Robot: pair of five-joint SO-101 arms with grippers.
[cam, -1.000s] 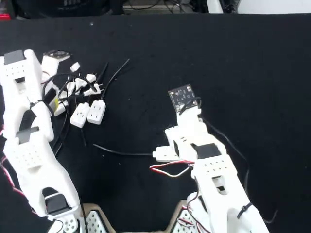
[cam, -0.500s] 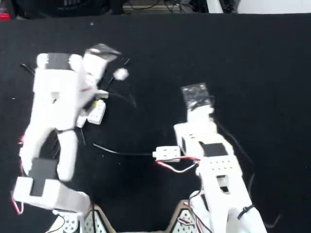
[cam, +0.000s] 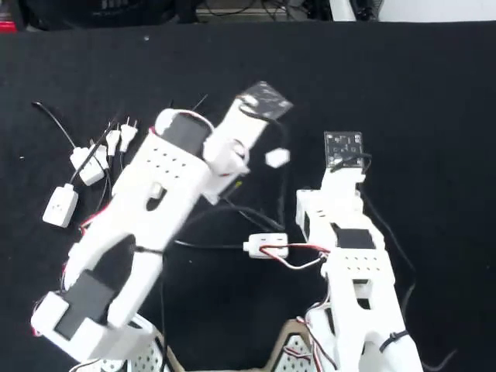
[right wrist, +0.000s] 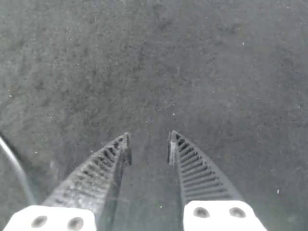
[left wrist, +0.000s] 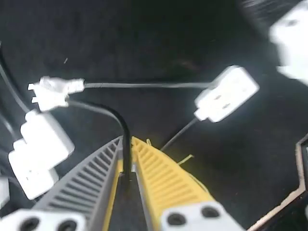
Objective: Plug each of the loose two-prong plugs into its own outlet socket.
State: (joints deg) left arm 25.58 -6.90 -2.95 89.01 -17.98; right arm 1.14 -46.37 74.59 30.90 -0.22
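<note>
My left gripper (left wrist: 126,140) is shut on a thin black cable (left wrist: 120,120) that runs to a white two-prong plug (left wrist: 53,91). In the high view the left arm (cam: 178,167) stretches over the table's middle, with a white plug (cam: 277,158) hanging beside its tip. A white outlet socket (cam: 265,246) lies on the cloth between the two arms; the left wrist view has a socket (left wrist: 226,94) beyond the fingers. My right gripper (right wrist: 148,144) is open over bare black cloth, its arm (cam: 345,232) to the right of that socket.
At the table's left lie loose plugs (cam: 116,139) and another white socket (cam: 60,205) among black cables. Two more white socket blocks (left wrist: 36,149) sit close beside my left fingers. Black cloth (cam: 418,116) covers the whole table; red and white wires (cam: 298,260) trail from the right arm.
The left arm swung from the pile at the left to the table's middle, dragging a cable and plug with it; the pile spread out. The right arm shifted slightly to the right.
</note>
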